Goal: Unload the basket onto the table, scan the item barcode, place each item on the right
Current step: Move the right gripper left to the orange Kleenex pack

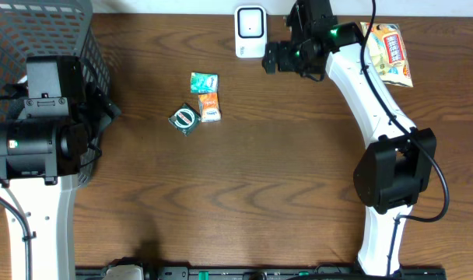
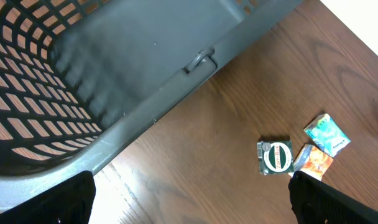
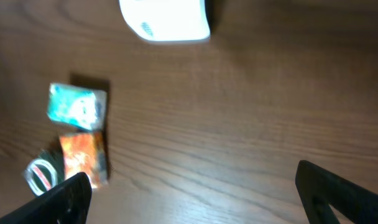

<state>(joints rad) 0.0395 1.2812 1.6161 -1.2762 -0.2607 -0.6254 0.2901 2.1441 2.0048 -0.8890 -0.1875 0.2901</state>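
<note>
Three small packets lie together left of the table's middle: a teal packet (image 1: 204,82), an orange packet (image 1: 210,106) and a dark green packet with a round white logo (image 1: 184,118). No barcode shows on any of them. The white scanner (image 1: 250,31) stands at the far edge. My right gripper (image 1: 271,57) hovers just right of the scanner, open and empty (image 3: 192,196); its view holds the scanner (image 3: 167,18), the teal packet (image 3: 77,104) and the orange packet (image 3: 83,155). My left gripper (image 2: 192,202) is open over bare wood beside the basket, with the green packet (image 2: 276,157) ahead on its right.
A grey mesh basket (image 1: 42,47) fills the far left corner, its rim (image 2: 176,81) close in front of the left gripper. A yellow snack bag (image 1: 390,51) lies at the far right behind the right arm. Brown wood (image 1: 244,187) stretches between the arms.
</note>
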